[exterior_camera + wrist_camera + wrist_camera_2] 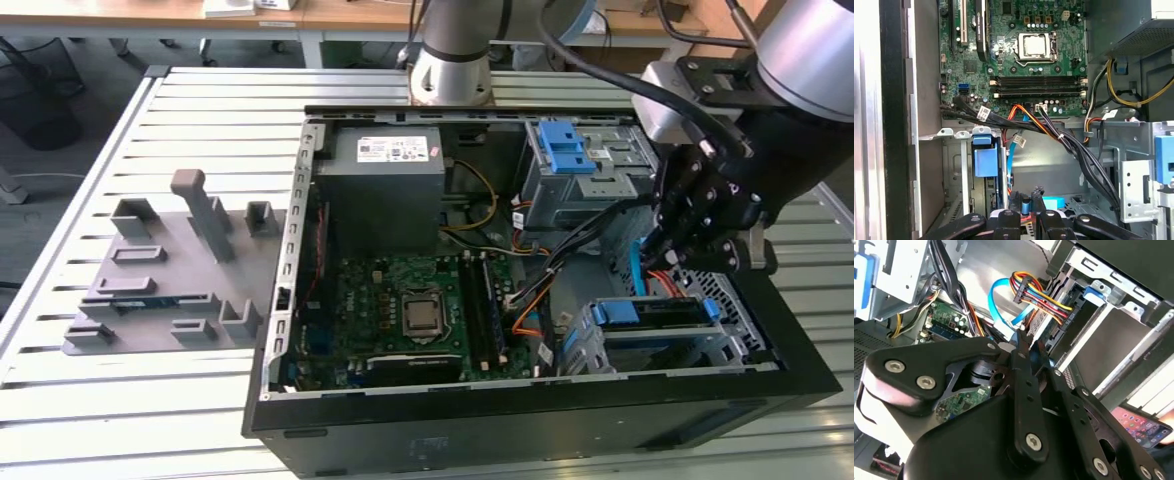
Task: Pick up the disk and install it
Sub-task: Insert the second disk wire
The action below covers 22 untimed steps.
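The gripper (694,250) hangs low inside the open computer case (534,430), on the exterior view's right, just above the lower drive cage (742,306). In the second wrist view its fingertips (1021,340) are drawn together to a narrow point, so the claw reads as clenched. It cannot be told whether anything thin is pinched between them. The tips lie right by the end of the light blue data cable (999,295), and the multi-coloured power lead (1039,295) runs just past them toward the rear of the cage.

The claw does not carry the disk (654,312). Its blue carrier bracket sits inside the lower drive cage, at the case's front corner. In the first wrist view the disk (986,162) stands edge-on in its slot, just beside the gripper (1031,200).

By these pictures the picking up and the sliding in look done. The power lead's plug seems to reach the cage's back, though whether it is fully home cannot be told. The blue data cable looks as if it is the step in hand.

Beyond lie the motherboard (414,300), the upper cage with its blue latch (574,150), and the grey power supply (387,170).
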Each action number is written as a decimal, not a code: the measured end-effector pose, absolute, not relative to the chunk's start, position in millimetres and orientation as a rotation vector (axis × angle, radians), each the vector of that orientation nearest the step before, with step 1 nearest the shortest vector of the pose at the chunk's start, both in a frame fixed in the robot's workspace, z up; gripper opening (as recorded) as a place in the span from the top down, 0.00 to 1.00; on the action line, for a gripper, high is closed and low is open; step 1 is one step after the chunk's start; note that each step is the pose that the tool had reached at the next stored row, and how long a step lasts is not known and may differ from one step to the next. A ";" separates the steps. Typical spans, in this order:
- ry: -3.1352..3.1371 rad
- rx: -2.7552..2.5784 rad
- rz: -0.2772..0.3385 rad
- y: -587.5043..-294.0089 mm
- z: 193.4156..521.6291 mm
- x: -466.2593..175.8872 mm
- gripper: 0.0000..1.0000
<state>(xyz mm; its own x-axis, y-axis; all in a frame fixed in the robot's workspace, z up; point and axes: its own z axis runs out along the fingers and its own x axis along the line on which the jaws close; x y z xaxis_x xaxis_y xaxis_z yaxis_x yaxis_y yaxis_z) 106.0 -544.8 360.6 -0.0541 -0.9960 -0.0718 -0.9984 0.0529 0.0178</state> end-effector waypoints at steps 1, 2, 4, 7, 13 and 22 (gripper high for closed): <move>2.250 -2.133 0.097 -544.8 362.6 106.0 0.76; 2.250 -2.133 0.096 -544.8 363.8 106.0 0.76; 2.250 -2.133 0.096 -544.8 365.0 106.0 0.76; 2.246 -2.131 0.084 -544.7 365.5 105.1 0.76; 2.238 -2.127 0.067 -544.7 369.7 103.7 0.76; 2.235 -2.128 0.042 -544.8 374.6 101.8 0.76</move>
<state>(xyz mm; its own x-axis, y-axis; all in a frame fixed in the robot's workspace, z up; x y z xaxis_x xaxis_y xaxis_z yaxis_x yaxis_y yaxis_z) 101.8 -544.8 374.6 -0.0482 -0.9971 -0.0587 -0.9986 0.0493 -0.0183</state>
